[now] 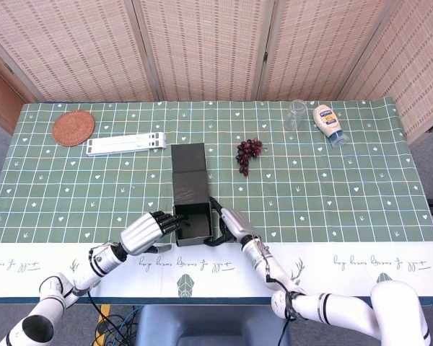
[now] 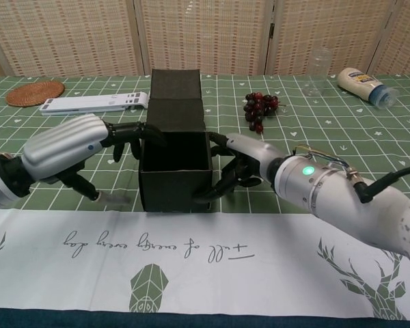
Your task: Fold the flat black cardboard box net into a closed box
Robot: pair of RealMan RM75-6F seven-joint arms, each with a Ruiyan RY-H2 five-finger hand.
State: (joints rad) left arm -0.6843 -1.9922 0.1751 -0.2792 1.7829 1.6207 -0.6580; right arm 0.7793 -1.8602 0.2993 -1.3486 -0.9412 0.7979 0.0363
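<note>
Nearest the worktop's front edge stands the half-folded black box, open-topped. The left hand beside it has fingers spread, fingertips at the rim; the right hand presses its other wall. Behind the box, its lid flap lies flat; grapes lie beyond.

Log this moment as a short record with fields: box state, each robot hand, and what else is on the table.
box: black cardboard box, walls up, top open, lid panels lying flat behind it
left robot hand: fingers apart, fingertips at the box's upper left edge, no clear grip
right robot hand: fingers pressed against the box's right wall
behind the box: bunch of dark grapes, white folding stand, woven coaster
far right: clear glass jar, mayonnaise bottle lying down
surface: green patterned tablecloth
</note>
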